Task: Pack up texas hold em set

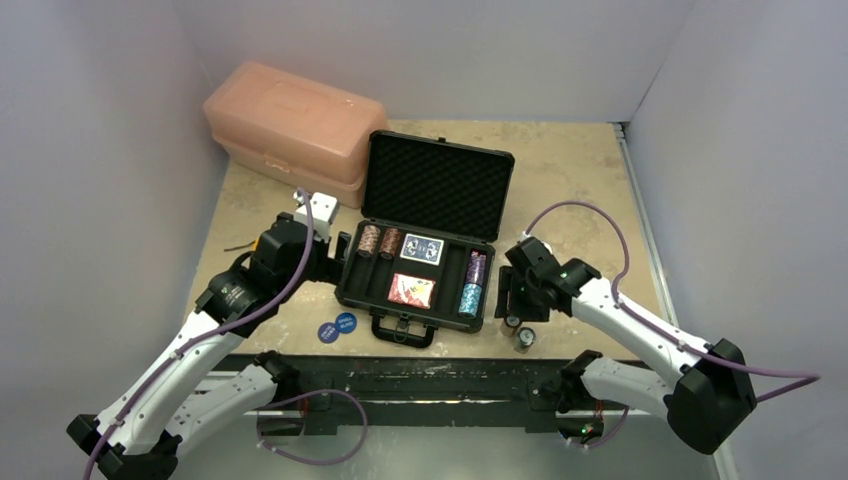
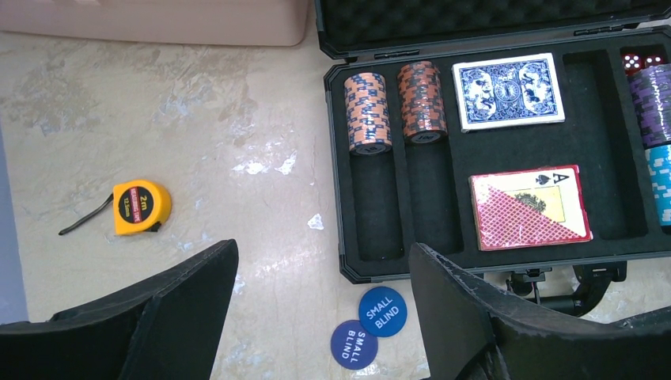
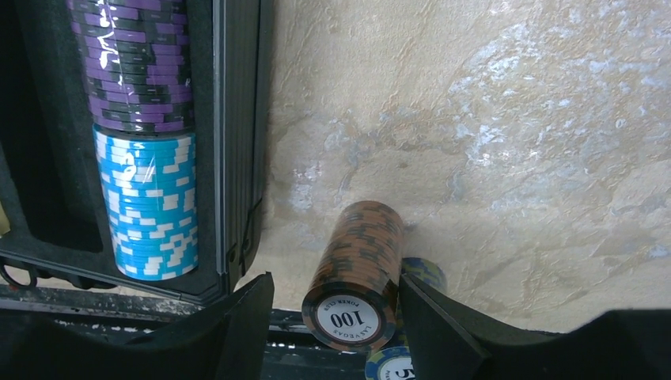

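While case [image 1: 437,190] left of R gripper [image 3: 334,279] holds chips [image 2: 368,111], 2 decks [image 2: 508,91], its parted fingers [image 3: 237,332] straddle orange stack [image 3: 356,261], axis along fingers; L gripper [image 2: 323,247] agape, empty.

- One black briefcase [image 1: 435,185].
- Inside it, four chip stacks: two orange stacks [image 2: 368,112], one purple stack [image 2: 653,103], one light-blue stack [image 2: 661,186].
- Just right of it, two loose stacks [image 1: 526,337].
- Inside it, two card decks: one blue deck [image 2: 508,91], one red deck [image 2: 528,207].
- Just in front of it, two blue discs [image 2: 383,311].
- Behind it, one pink box [image 1: 290,125].
- Left of it, one yellow tape measure [image 2: 141,207].
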Controlling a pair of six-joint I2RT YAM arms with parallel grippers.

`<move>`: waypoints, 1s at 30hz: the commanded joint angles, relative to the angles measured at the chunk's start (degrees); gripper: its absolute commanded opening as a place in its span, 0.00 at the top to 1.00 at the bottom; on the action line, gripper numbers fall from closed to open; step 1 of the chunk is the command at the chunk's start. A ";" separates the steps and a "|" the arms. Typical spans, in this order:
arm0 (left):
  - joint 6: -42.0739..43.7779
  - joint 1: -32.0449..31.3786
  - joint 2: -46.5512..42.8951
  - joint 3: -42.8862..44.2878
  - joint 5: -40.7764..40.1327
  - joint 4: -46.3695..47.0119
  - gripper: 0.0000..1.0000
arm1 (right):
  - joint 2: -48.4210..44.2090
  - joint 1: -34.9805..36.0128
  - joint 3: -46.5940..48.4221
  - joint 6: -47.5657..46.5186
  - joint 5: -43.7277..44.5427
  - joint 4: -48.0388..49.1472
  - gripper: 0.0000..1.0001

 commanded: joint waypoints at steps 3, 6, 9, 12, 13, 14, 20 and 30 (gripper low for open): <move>0.75 -0.33 0.07 -0.06 -0.90 0.96 0.21 | 0.93 1.35 0.66 0.91 2.57 -0.71 0.37; 0.75 -0.32 0.07 -0.01 -1.00 0.93 0.21 | 1.58 2.31 0.82 1.43 3.42 -1.29 0.38; 0.75 -0.33 -0.02 -0.06 -1.14 0.95 0.21 | 2.34 3.24 0.97 2.08 4.52 -1.74 0.38; 0.82 -0.44 -0.18 -0.03 -1.34 0.86 0.21 | 3.21 4.34 1.16 2.72 5.68 -2.03 0.40; 0.73 -0.39 -0.26 -0.12 -1.46 0.86 0.21 | 3.40 4.70 1.19 3.05 6.04 -2.13 0.41; 0.75 -0.42 -0.32 -0.14 -1.53 0.85 0.21 | 3.53 4.95 1.22 3.36 6.38 -2.29 0.43; 0.80 -0.45 -0.30 -0.14 -1.35 0.88 0.21 | 3.39 6.19 1.31 4.55 8.35 -2.79 0.50; 0.80 -0.65 -0.58 -0.15 -1.47 0.91 0.21 | 4.00 7.62 2.27 5.86 9.66 -3.61 0.65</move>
